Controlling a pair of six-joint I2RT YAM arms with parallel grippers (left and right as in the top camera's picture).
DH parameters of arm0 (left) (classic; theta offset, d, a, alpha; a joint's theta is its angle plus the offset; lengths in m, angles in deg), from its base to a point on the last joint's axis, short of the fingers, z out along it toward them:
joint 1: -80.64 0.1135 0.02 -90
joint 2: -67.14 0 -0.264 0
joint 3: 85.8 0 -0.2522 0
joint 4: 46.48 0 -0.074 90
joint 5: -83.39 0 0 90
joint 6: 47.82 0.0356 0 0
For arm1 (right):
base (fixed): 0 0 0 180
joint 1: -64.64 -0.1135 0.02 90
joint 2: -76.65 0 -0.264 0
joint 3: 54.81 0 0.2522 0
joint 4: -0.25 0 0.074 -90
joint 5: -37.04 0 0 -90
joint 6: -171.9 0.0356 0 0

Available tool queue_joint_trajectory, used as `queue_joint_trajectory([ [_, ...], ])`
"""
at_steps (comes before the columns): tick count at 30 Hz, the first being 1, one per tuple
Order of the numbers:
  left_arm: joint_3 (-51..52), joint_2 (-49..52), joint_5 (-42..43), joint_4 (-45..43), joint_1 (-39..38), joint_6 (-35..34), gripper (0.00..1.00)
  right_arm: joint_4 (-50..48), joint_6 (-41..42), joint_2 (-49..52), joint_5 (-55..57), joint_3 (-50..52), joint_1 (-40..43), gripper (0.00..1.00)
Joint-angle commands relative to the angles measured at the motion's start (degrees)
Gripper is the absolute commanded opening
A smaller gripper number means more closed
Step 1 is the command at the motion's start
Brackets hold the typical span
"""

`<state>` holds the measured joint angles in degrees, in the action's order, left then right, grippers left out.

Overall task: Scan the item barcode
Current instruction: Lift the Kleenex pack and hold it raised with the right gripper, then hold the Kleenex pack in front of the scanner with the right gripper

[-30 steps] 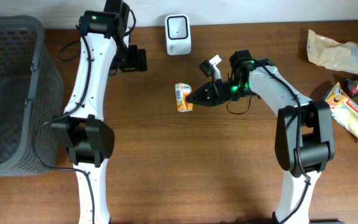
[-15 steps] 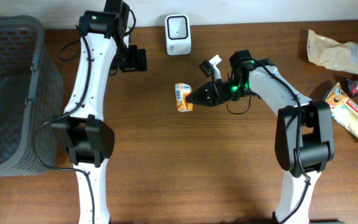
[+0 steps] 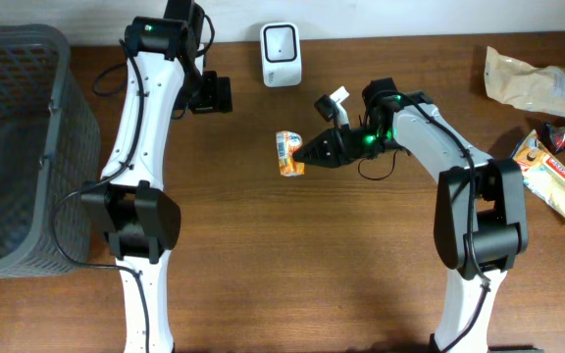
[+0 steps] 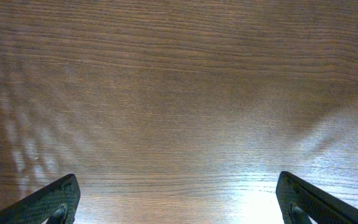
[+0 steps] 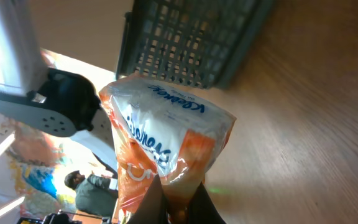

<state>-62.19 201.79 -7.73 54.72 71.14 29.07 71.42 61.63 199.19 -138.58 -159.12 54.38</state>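
Note:
An orange and white snack packet (image 3: 289, 153) hangs over the middle of the table, pinched at one end by my right gripper (image 3: 307, 153), which is shut on it. In the right wrist view the packet (image 5: 166, 140) fills the centre with blue lettering, its lower edge squeezed between the dark fingertips (image 5: 157, 202). The white barcode scanner (image 3: 281, 55) stands at the back edge, beyond the packet. My left gripper (image 3: 209, 94) is open over bare wood to the left of the scanner; its two fingertips (image 4: 51, 200) sit far apart with nothing between them.
A dark grey mesh basket (image 3: 18, 147) occupies the far left. Several other snack packets lie at the right edge, among them a tan bag (image 3: 530, 80) and a yellow wrapper (image 3: 557, 186). Both arm bases stand near the table's front edge.

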Motion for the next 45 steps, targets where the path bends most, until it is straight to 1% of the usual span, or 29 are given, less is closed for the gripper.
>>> queue_joint_trajectory([
  [1, -0.6, 1.3, -0.6, 0.1, 0.2, -0.3, 0.99, -3.7, 17.0, -0.4, 16.5, -1.1, 0.2, 0.04],
  [2, -0.6, 1.3, -0.6, 0.1, 0.2, -0.3, 0.99, -5.4, 24.4, -0.4, 25.3, -1.1, 0.1, 0.04],
  [3, -0.6, 1.3, -0.6, 0.1, 0.2, -0.3, 0.99, -6.5, 30.0, -0.4, 34.1, -1.2, 0.1, 0.04],
  [5, -0.6, 1.3, -0.6, 0.1, 0.2, -0.3, 0.99, -7.2, 34.3, -0.4, 44.2, -1.2, 0.1, 0.04],
  [7, -0.6, 1.3, -0.6, 0.1, 0.2, -0.3, 0.99, -7.2, 36.1, -0.4, 50.1, -1.6, 0.1, 0.04],
  [12, -0.6, 1.3, -0.6, 0.1, 0.2, -0.3, 0.99, -4.7, 36.7, -0.4, 59.8, -4.5, 0.1, 0.04],
  [15, -0.6, 1.3, -0.6, 0.1, 0.2, -0.3, 0.99, -2.9, 36.9, -0.4, 67.8, -6.1, 0.1, 0.04],
  [16, -0.6, 1.3, -0.6, 0.1, 0.2, -0.3, 0.99, -2.1, 37.9, -0.4, 72.8, -6.7, 0.0, 0.04],
  [17, -0.6, 1.3, -0.6, 0.1, 0.2, -0.3, 0.99, -0.5, 39.6, -0.4, 81.5, -7.8, -0.3, 0.04],
  [19, -0.6, 1.3, -0.6, 0.1, 0.2, -0.3, 0.99, 3.2, 40.3, -0.4, 93.0, -10.4, -1.4, 0.04],
  [22, -0.6, 1.3, -0.6, 0.1, 0.2, -0.3, 0.99, 6.2, 40.0, -0.4, 103.4, -14.8, -3.8, 0.04],
  [25, -0.6, 1.3, -0.6, 0.1, 0.2, -0.3, 0.99, 4.0, 36.9, -0.4, 111.9, -18.6, -7.0, 0.04],
  [27, -0.6, 1.3, -0.6, 0.1, 0.2, -0.3, 0.99, -2.5, 28.0, -0.4, 113.4, -19.7, -9.1, 0.04],
  [28, -0.6, 1.3, -0.6, 0.1, 0.2, -0.3, 0.99, -4.9, 25.7, -0.4, 113.8, -19.7, -9.7, 0.04],
  [29, -0.6, 1.3, -0.6, 0.1, 0.2, -0.3, 0.99, -8.5, 22.2, -0.4, 115.1, -19.7, -10.7, 0.04],
  [30, -0.6, 1.3, -0.6, 0.1, 0.2, -0.3, 0.99, -13.9, 16.6, -0.3, 117.1, -19.7, -12.0, 0.04],
  [34, -0.6, 1.3, -0.6, 0.1, 0.2, -0.3, 0.99, -28.7, 2.3, -0.3, 119.1, -19.7, -14.6, 0.04],
  [37, -0.6, 1.3, -0.6, 0.1, 0.2, -0.3, 0.99, -38.6, -3.5, -0.2, 118.3, -19.7, -15.0, 0.04],
  [40, -0.6, 1.3, -0.6, 0.1, 0.2, -0.3, 0.99, -45.6, -4.8, 0.6, 113.5, -19.7, -14.4, 0.04],
  [43, -0.6, 1.3, -0.6, 0.1, 0.2, -0.3, 0.99, -48.0, -6.0, 2.0, 104.2, -19.7, -14.0, 0.04],
  [45, -0.6, 1.3, -0.6, 0.1, 0.2, -0.3, 0.99, -50.5, -9.1, 4.3, 102.9, -19.7, -14.0, 0.04],
])
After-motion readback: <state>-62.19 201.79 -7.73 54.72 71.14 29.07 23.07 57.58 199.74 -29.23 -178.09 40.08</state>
